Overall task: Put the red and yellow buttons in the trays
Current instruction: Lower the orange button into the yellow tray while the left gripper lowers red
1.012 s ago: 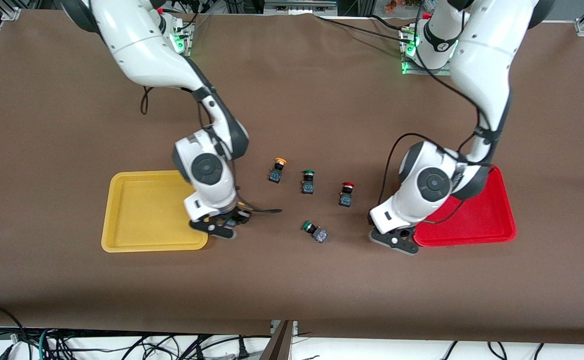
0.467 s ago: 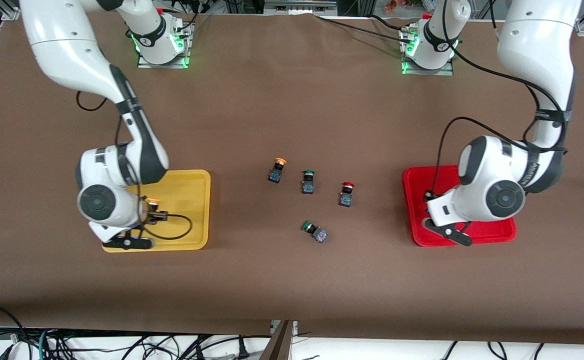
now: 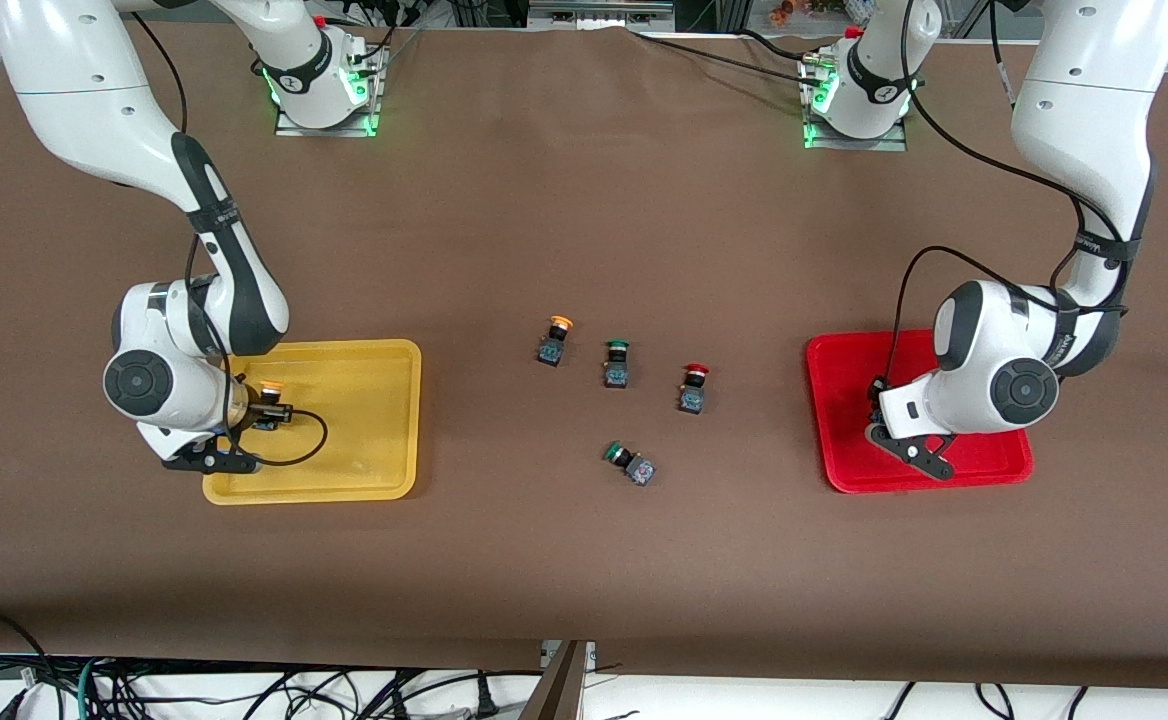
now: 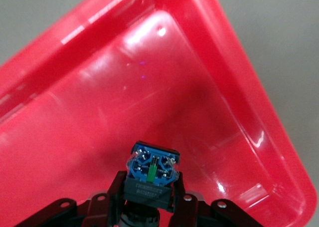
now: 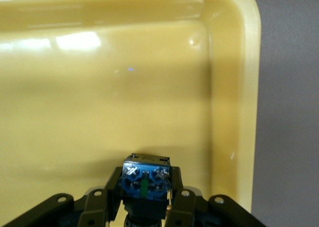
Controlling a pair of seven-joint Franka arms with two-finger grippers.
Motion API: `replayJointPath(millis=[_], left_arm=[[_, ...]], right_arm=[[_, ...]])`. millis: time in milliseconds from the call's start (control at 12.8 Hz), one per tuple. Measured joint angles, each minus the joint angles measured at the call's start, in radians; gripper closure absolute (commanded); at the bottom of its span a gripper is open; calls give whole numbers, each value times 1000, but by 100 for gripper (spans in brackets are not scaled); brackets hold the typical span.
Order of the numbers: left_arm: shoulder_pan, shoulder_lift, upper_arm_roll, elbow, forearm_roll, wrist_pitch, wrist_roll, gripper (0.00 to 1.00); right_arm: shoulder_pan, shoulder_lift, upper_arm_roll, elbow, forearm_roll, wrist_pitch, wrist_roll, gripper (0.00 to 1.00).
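My right gripper [image 3: 266, 412] is shut on a yellow-capped button [image 3: 270, 392] and holds it over the yellow tray [image 3: 374, 440]. In the right wrist view the gripper [image 5: 146, 189] clamps the button's blue-based dark body [image 5: 146, 177] above the tray floor [image 5: 99, 112]. My left gripper [image 3: 880, 402] is over the red tray [image 3: 984, 465]. In the left wrist view it [image 4: 151, 189] is shut on a dark button with a blue base [image 4: 152, 168], its cap hidden, above the tray [image 4: 99, 102]. A yellow-orange button [image 3: 556, 340] and a red button [image 3: 692, 387] lie on the table between the trays.
A green-capped button [image 3: 616, 362] lies between the yellow-orange and the red one. Another green-capped button [image 3: 630, 463] lies on its side nearer to the front camera. The brown cloth covers the table; both arm bases stand at its edge.
Both arms swung away from the table's middle, each carrying a button: the right one to over the yellow tray, the left one to over the red tray. The four table buttons have not moved.
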State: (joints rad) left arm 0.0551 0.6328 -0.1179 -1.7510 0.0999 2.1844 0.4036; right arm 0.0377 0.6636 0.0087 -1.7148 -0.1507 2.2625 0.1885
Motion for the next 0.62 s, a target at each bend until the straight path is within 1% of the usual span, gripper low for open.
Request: replayJointPath(millis=[78, 234, 389, 467, 623], left_arm=[[9, 0, -8, -3, 0, 4, 0, 1], [15, -4, -26, -3, 0, 9, 0, 0], [20, -33, -65, 4, 0, 12, -3, 0], [19, -62, -89, 11, 0, 9, -21, 0], [16, -116, -164, 33, -1, -31, -146, 0]], right_arm=[[-5, -3, 0, -7, 0, 5, -5, 0], [-8, -8, 2, -6, 0, 10, -10, 0], [-8, -32, 17, 6, 0, 5, -19, 0], [-8, -54, 38, 19, 0, -20, -22, 0], [-5, -88, 113, 53, 38, -112, 48, 0]])
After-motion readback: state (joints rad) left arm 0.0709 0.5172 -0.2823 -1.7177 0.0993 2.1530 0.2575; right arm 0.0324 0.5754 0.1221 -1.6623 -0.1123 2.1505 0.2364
